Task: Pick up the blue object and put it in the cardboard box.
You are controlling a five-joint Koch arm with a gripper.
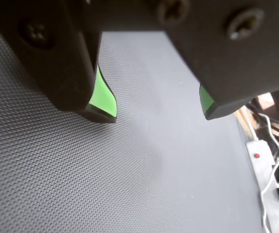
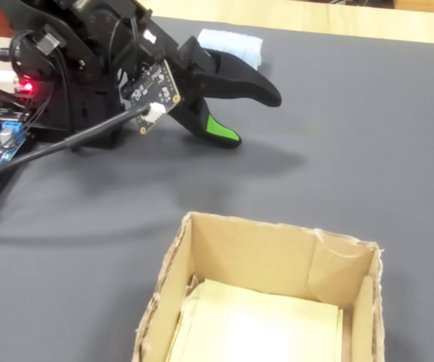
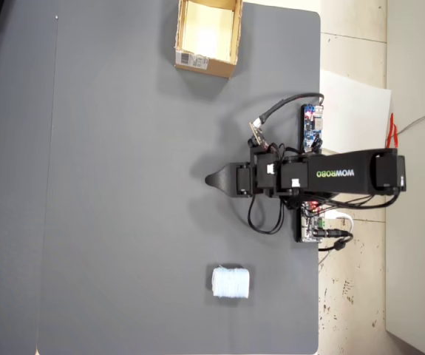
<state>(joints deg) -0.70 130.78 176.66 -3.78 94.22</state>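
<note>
Two black jaws with bright green inner pads fill the top of the wrist view, standing well apart with only bare dark grey textured mat (image 1: 129, 170) showing between them; the black claw (image 1: 159, 110) holds nothing and touches nothing there.

Nearest the fixed camera sits the small tan cardboard box (image 2: 277, 256), open at the top, with a pale sheet lying flat inside. Beyond it across the mat the claw (image 2: 254, 117) hangs low over the surface, its two curved jaws spread, one green pad facing out. Behind the claw, at the far edge of the mat, a bit of the pale blue ribbed roll (image 2: 235, 43) peeks out, apart from the jaws.

From overhead the black arm (image 3: 330, 176) reaches in from the right edge of the mat, the claw (image 3: 213, 179) pointing left at mid-table. The box (image 3: 206, 65) lies at the top and the roll (image 3: 230, 282) near the bottom, each well apart from the claw. A small blue circuit board (image 3: 313, 124) sits beside the arm's base.
</note>
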